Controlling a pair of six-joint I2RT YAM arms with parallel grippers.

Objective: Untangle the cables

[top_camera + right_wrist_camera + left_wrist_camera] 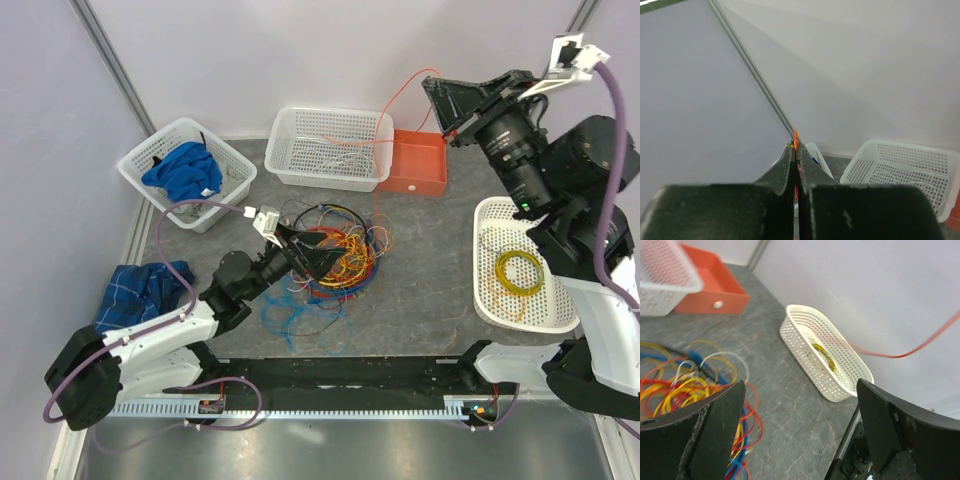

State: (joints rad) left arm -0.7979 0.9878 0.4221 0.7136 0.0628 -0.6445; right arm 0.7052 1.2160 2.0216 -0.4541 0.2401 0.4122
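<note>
The cables (340, 255) lie in a tangled bunch of yellow, orange, red, blue and black loops at the table's middle. My left gripper (316, 252) hovers over the bunch's left side, open and empty. In the left wrist view its jaws (800, 410) stand wide apart, with the cables (685, 387) at the lower left. My right gripper (436, 100) is raised high at the back right, shut on an orange cable (392, 105) that runs down to the bunch. In the right wrist view the orange cable (795, 137) pokes out between the closed fingertips (795, 150).
A white basket with a blue cloth (185, 170) stands back left. A white basket (330, 148) holds white wires, next to an orange tray (418, 165). An oval white basket (520, 265) on the right holds a yellow coil. Another blue cloth (140, 290) lies on the left.
</note>
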